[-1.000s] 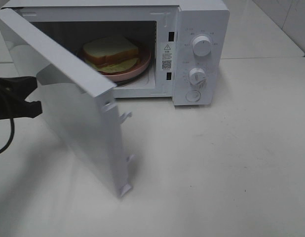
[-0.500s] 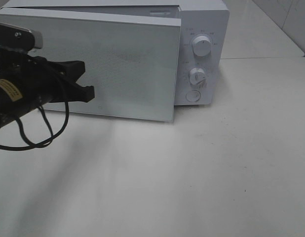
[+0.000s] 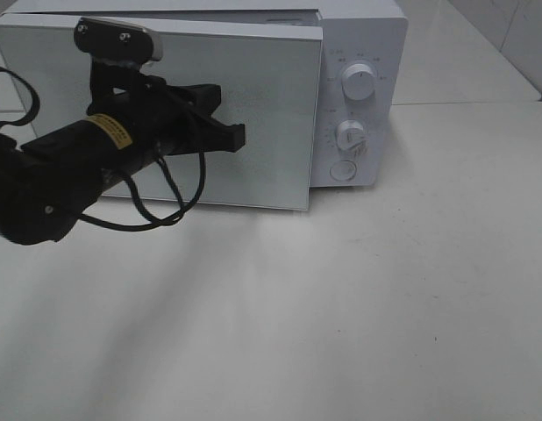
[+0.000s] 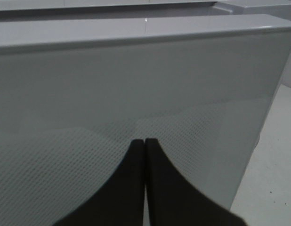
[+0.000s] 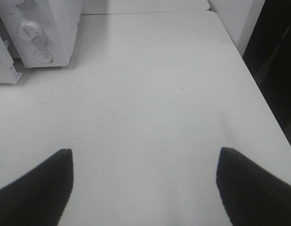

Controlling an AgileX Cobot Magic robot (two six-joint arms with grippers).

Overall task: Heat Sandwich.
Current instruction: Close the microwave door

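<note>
The white microwave (image 3: 367, 53) stands at the back of the table, and its door (image 3: 262, 114) is swung almost flat against the front, the free edge still a little proud. The sandwich is hidden behind that door. My left gripper (image 3: 234, 136) is shut, its black fingertips resting against the door's outer face near the middle. In the left wrist view the two fingers (image 4: 136, 179) lie pressed together in front of the dotted door window (image 4: 136, 84). My right gripper (image 5: 143, 157) is open over bare table, out of the exterior high view.
Two round knobs (image 3: 358, 82) (image 3: 351, 134) and a round button (image 3: 342, 170) sit on the microwave's control panel. The right wrist view shows that panel (image 5: 46, 28), the door's protruding corner (image 5: 4, 70), and the table's right edge (image 5: 258, 89).
The door has swung from wide open to nearly shut, covering the sandwich. My left arm has followed it rightwards, gripper shut throughout. The right gripper has not moved.
</note>
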